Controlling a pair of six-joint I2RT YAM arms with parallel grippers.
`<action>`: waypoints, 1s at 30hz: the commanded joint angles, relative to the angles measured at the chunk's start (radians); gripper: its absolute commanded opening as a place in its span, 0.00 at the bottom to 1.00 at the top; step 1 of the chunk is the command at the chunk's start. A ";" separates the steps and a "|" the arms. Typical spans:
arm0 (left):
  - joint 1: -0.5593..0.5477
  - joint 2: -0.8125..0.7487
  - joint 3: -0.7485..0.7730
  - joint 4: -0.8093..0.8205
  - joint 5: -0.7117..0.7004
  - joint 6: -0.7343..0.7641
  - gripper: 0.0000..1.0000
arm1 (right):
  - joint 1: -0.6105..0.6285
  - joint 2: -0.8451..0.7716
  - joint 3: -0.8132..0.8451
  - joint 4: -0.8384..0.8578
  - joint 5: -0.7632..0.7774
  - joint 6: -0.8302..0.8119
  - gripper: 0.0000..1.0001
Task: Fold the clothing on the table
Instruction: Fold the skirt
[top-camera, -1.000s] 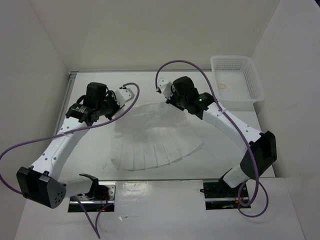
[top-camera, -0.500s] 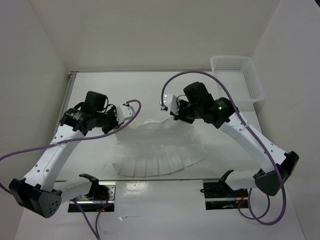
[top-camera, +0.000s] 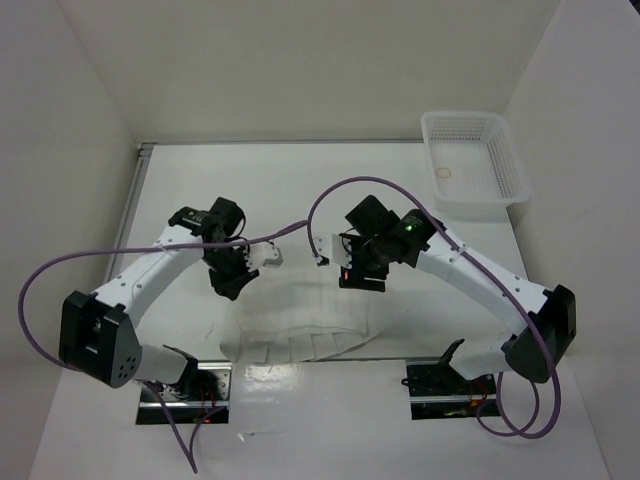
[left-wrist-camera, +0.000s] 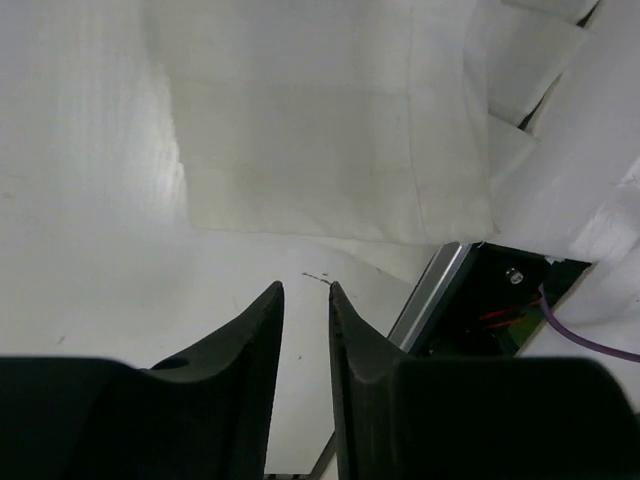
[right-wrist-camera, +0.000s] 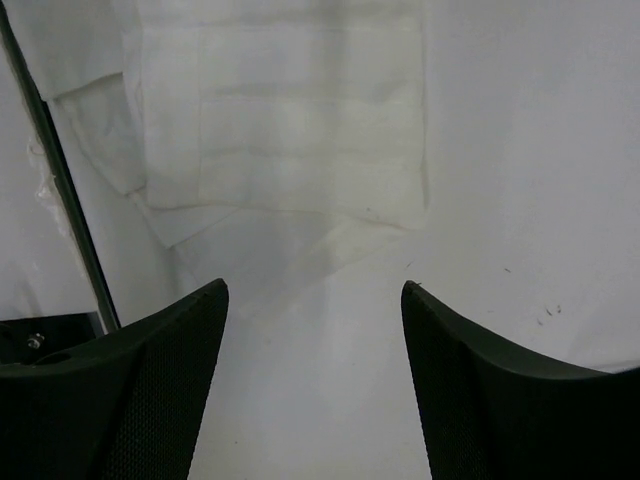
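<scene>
The clothing (top-camera: 305, 318), a white pleated garment folded over on itself, lies at the near edge of the worktop (top-camera: 300, 190), between the two arm bases. Its pleated hem fans along the thin metal rail (right-wrist-camera: 62, 205) that runs along that edge, and its smooth folded edge faces the back wall. In the left wrist view the folded panel (left-wrist-camera: 320, 150) shows a straight, crisp lower edge with loose pleats stacked to its right. The left hand (left-wrist-camera: 305, 288) hangs just short of that edge over bare worktop, its dark fingers (left-wrist-camera: 255, 340) parted by only a narrow slit and gripping nothing. In the right wrist view the garment (right-wrist-camera: 290, 130) shows layered flat folds ending in a squared corner. The right hand (right-wrist-camera: 313, 288) is poised just off that corner, with its fingers (right-wrist-camera: 170, 350) spread wide and nothing between them. From above, both arms bend inward over the garment's far side, the left at its left end and the right near its right end, and their purple cables (top-camera: 340, 190) loop high over the surface. Beyond the fold, a broad stretch of white worktop runs back to the rear wall, with white side walls closing it in on the left and right. A white mesh basket (top-camera: 500, 150) stands in the far right corner, well apart from the garment and from both hands. A small ring (top-camera: 447, 172) lies on its floor.
</scene>
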 joint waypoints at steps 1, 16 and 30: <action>-0.003 -0.117 0.086 0.025 0.020 -0.023 0.32 | 0.006 -0.006 -0.005 0.065 0.038 0.027 0.75; 0.109 -0.665 -0.002 0.566 -0.440 -0.499 1.00 | 0.104 0.394 0.041 0.263 0.015 0.249 0.99; 0.177 -0.634 -0.150 0.694 -0.532 -0.620 1.00 | 0.186 0.543 0.351 0.250 -0.071 0.570 0.99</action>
